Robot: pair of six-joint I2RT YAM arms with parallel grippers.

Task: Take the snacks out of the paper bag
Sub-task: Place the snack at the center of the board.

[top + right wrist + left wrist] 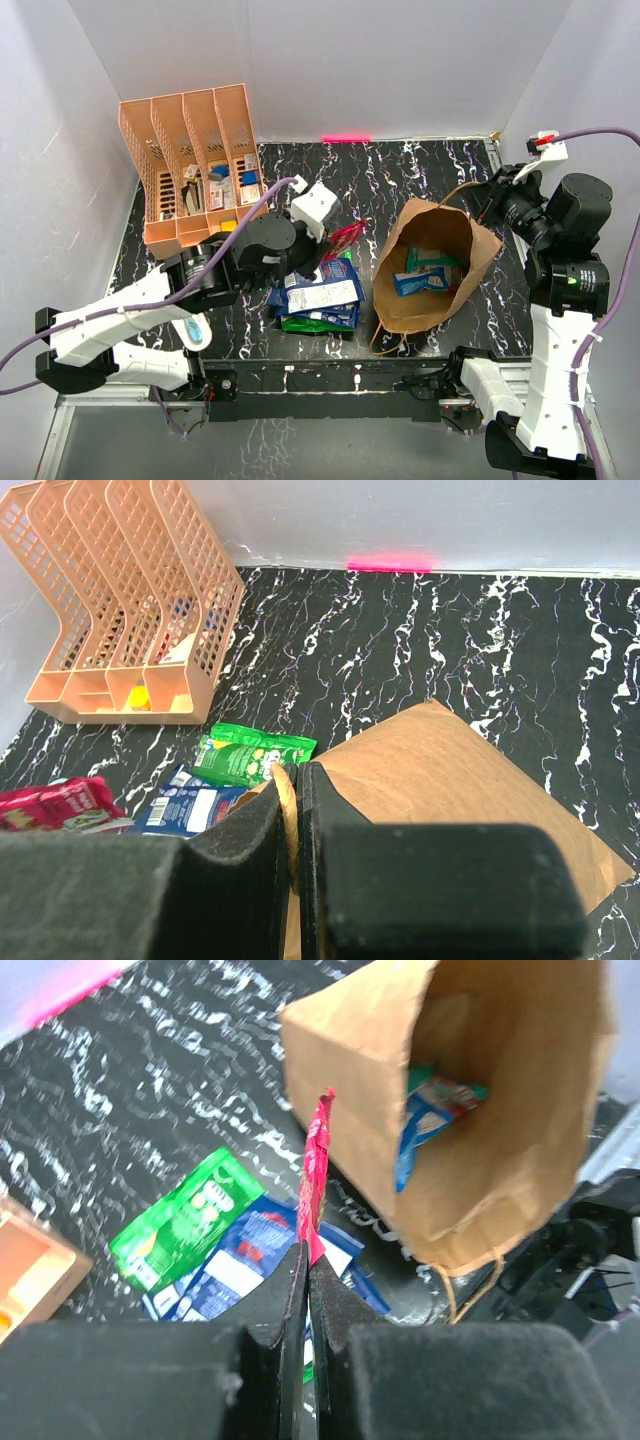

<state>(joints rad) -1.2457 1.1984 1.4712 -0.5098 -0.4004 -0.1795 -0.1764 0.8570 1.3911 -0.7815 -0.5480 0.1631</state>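
Note:
The brown paper bag stands open right of centre; blue, white and teal packets lie inside it. My left gripper is shut on a red packet and holds it just left of the bag; in the left wrist view the red packet stands edge-on between the pads. Below it lies a pile of green and blue packets. My right gripper is shut on the bag's twisted paper handle at the bag's far right rim.
A peach-orange file organiser with small items stands at the back left. A light-blue and white oval gadget lies by the left arm. A pink tape mark sits at the back wall. White walls close in three sides.

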